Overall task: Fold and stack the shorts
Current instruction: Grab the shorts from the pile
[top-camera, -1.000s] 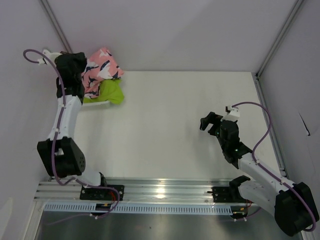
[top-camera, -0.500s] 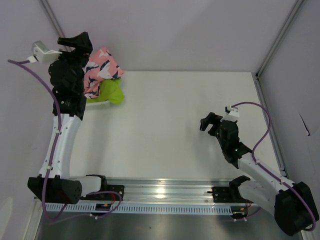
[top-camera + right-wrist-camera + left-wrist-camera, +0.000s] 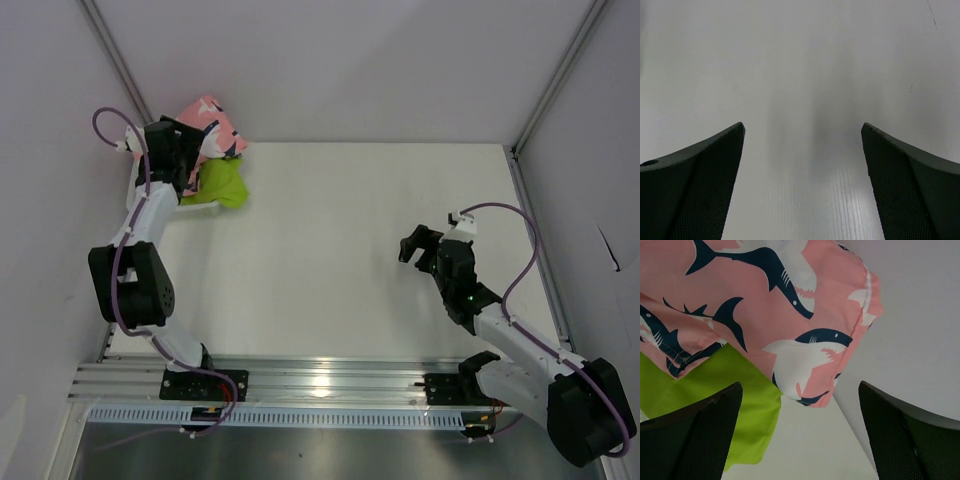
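Pink shorts (image 3: pixel 765 305) lie on top of green shorts (image 3: pixel 715 385) in the table's (image 3: pixel 330 230) far-left corner by the wall (image 3: pixel 350 70). Left gripper (image 3: pixel 800 390) spread, holding nothing, just beside them. Right gripper (image 3: pixel 802 130) spread over the table, well apart.

The left arm (image 3: pixel 130 285) rises from its base at 7 o'clock and folds at a dark elbow. Its white forearm then runs up into the 11 o'clock corner of the overhead view. There the left gripper (image 3: pixel 800 440) has its jaws spread wide, and the dark fingers (image 3: pixel 690 440) sit at the lower corners of the wrist view, gripping nothing. The right arm (image 3: pixel 515 345) reaches low from 5 o'clock to about 3 o'clock, its wrist aimed toward 10 o'clock. The right gripper (image 3: pixel 802 190) also stands wide apart and holds nothing.
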Controlling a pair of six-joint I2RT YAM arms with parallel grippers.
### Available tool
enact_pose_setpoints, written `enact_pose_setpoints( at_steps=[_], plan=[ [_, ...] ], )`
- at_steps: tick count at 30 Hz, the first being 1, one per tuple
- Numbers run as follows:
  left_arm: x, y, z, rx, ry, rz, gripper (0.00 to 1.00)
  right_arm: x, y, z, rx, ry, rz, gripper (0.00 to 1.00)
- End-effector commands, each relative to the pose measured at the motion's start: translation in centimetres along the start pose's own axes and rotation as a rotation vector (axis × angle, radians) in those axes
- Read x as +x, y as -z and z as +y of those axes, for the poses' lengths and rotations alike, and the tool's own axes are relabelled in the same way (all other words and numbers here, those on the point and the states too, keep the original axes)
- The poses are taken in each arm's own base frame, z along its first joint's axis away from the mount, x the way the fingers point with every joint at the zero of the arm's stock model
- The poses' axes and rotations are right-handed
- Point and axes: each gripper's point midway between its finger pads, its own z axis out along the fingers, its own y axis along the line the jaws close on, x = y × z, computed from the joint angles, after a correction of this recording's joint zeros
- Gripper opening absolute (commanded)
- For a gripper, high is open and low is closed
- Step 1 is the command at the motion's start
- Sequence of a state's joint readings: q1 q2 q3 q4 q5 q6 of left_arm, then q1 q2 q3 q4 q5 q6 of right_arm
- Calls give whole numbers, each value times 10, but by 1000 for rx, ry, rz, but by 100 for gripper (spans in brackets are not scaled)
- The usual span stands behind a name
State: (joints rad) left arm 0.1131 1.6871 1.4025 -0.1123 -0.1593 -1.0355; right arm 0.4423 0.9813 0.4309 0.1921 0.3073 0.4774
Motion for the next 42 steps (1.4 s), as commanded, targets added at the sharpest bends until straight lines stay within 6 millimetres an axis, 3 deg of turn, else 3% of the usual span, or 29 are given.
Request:
enact_pose_setpoints(
  at_steps=[1, 2, 4, 10, 12, 16, 18, 19, 20, 21, 23, 24, 27, 30, 31, 32, 34, 35, 38, 39, 41, 42],
  plan=[
    [-21, -9, -25, 63, 55, -31, 99, -19, -3, 10, -10, -9, -45, 99],
    [-26, -14, -29, 68, 59, -39, 99, -19, -3, 11, -12, -8, -43, 99],
    [-17, -34, -12, 29, 57, -12, 99, -19, -4, 11, -11, -9, -41, 99],
    [-18, -69, -5, 32, 102, -13, 99, -16, -6, 12, -15, -9, -30, 100],
    [-9, -83, 10, -6, 104, 8, 99, -15, -8, 12, -14, -11, -24, 99],
    [-8, -99, 9, 0, 109, 1, 99, -14, -10, 13, -14, -12, -12, 99],
    [-4, -113, 19, -15, 97, -4, 93, -13, -10, 13, -14, -10, -10, 100],
    [-12, -117, 6, 19, 95, -20, 85, -14, -10, 14, -16, -11, -12, 99],
    [-16, -123, 2, 49, 90, -32, 57, -14, -10, 13, -15, -10, -13, 99],
    [-12, -131, 7, 51, 79, -20, 38, -15, -9, 14, -16, -9, -16, 100],
    [-25, -132, -6, 86, 75, -50, 0, -15, -9, 13, -14, -10, -18, 100],
    [-29, -132, -10, 99, 60, -62, 0, -15, -9, 13, -15, -10, -20, 99],
    [-49, -113, -30, 136, 24, -110, 0, -14, -10, 14, -16, -9, -16, 100],
    [-70, -73, -50, 179, 6, -170, 0, -12, -11, 14, -17, -9, -8, 100],
    [-64, -66, -36, 153, 0, -166, 0, -11, -12, 14, -19, -7, -5, 100],
    [-85, -34, -63, 226, -2, -218, 0, -12, -12, 15, -24, -8, -8, 99],
    [-82, -10, -58, 229, -15, -228, 0, -12, -12, 15, -23, -6, -7, 99],
    [-99, 28, -84, 304, -12, -279, 0, -13, -11, 16, -27, -7, -11, 100],
    [-96, 75, -102, 366, -61, -315, 0, -14, -9, 17, -31, -5, -14, 100],
    [-103, 111, -116, 416, -88, -355, 0, -15, -9, 17, -29, -2, -17, 99],
    [-92, 149, -139, 487, -116, -367, 0, -15, -8, 17, -28, 1, -20, 99],
    [-103, 184, -148, 518, -142, -423, 0, -16, -8, 17, -28, 2, -23, 99]
  ],
)
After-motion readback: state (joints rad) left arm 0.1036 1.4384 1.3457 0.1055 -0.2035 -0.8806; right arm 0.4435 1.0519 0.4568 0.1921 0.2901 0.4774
